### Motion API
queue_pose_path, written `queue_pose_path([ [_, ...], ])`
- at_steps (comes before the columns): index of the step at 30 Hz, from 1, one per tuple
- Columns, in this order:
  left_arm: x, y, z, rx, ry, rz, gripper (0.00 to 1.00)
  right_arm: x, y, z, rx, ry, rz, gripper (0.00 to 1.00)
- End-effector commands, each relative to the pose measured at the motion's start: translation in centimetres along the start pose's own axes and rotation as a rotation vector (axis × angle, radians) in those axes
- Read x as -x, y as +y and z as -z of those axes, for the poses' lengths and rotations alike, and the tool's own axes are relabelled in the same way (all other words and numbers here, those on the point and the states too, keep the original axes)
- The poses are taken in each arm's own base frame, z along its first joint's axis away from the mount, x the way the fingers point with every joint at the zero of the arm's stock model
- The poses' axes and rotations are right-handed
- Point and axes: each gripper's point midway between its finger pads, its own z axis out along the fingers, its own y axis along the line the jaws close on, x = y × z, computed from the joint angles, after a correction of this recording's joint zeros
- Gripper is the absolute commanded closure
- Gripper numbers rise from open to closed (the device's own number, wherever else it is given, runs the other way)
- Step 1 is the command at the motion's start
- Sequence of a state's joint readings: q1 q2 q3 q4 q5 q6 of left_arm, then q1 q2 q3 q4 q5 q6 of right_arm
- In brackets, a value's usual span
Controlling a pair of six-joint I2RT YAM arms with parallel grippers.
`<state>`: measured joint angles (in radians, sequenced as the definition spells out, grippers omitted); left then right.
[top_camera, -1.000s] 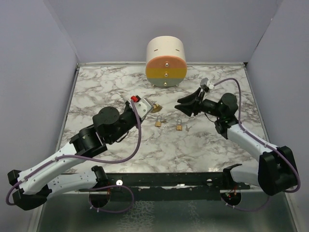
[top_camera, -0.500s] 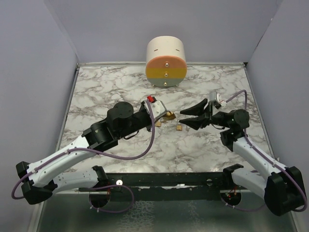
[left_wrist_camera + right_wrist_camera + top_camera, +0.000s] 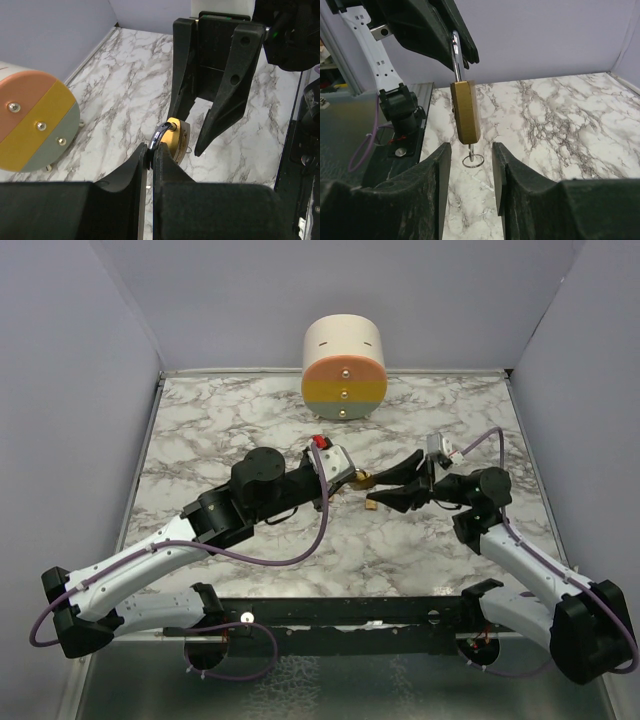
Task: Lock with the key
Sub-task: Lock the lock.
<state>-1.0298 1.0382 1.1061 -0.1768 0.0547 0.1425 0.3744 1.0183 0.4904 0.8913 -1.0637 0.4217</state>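
I am carrying the padlock (image 3: pixel 465 113) over in front of the striped drum (image 3: pixel 344 365), left gripper (image 3: pixel 352 477) clenched on its shackle, while the right gripper (image 3: pixel 385 490) is moving in, jaws released astride the key (image 3: pixel 471 147), ready for turning.

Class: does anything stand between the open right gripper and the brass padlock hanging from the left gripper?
Nothing visible does. The brass padlock hangs by its silver shackle from the shut left gripper, straight ahead of the open right gripper; only its small wire key ring dangles near those jaws.
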Motion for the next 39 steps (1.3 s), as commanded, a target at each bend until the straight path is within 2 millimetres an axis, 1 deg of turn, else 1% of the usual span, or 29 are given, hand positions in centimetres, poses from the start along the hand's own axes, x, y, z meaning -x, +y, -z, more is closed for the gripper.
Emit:
queue_pose_path([
  [1, 5.6, 0.1, 0.8, -0.010, -0.186, 0.002, 1.00, 0.1, 0.2, -0.4, 0.020, -0.010, 0.018, 0.66],
  [7, 5.7, 0.0, 0.7, -0.017, -0.195, 0.000, 1.00, -0.1, 0.2, -0.7, 0.023, -0.013, 0.011, 0.76],
  [10, 5.3, 0.1, 0.5, -0.015, -0.181, 0.000, 1.00, 0.1, 0.3, -0.7, 0.024, -0.021, 0.014, 0.83],
  [16, 4.9, 0.2, 0.2, -0.007, -0.165, 0.000, 1.00, 0.5, 0.4, -0.9, 0.027, -0.029, 0.018, 0.84],
  [17, 4.8, 0.2, 0.3, -0.006, -0.163, 0.000, 1.00, 0.5, 0.4, -0.9, 0.025, -0.029, 0.020, 0.87],
  [19, 4.9, 0.3, 0.3, -0.003, -0.166, 0.000, 1.00, 0.5, 0.3, -0.9, 0.020, -0.031, 0.021, 0.98],
  [26, 5.0, 0.9, 0.5, 0.032, -0.171, -0.005, 1.00, 0.1, 0.2, -0.7, 0.003, -0.032, 0.024, 0.98],
  [29, 5.5, 1.7, 0.9, 0.077, -0.189, -0.028, 1.00, -0.8, -0.4, -0.6, -0.050, -0.024, 0.011, 0.98],
  [33, 6.9, 3.9, 2.1, 0.187, -0.218, -0.072, 1.00, -2.9, -0.8, -0.5, -0.093, 0.002, -0.035, 0.98],
  [36, 8.4, 4.7, 3.1, 0.224, -0.267, -0.099, 1.00, -4.3, -0.7, -0.7, -0.108, 0.019, -0.065, 0.98],
  [39, 9.3, 5.2, 3.9, 0.249, -0.279, -0.119, 1.00, -5.5, -0.6, -0.9, -0.122, 0.032, -0.086, 0.98],
])
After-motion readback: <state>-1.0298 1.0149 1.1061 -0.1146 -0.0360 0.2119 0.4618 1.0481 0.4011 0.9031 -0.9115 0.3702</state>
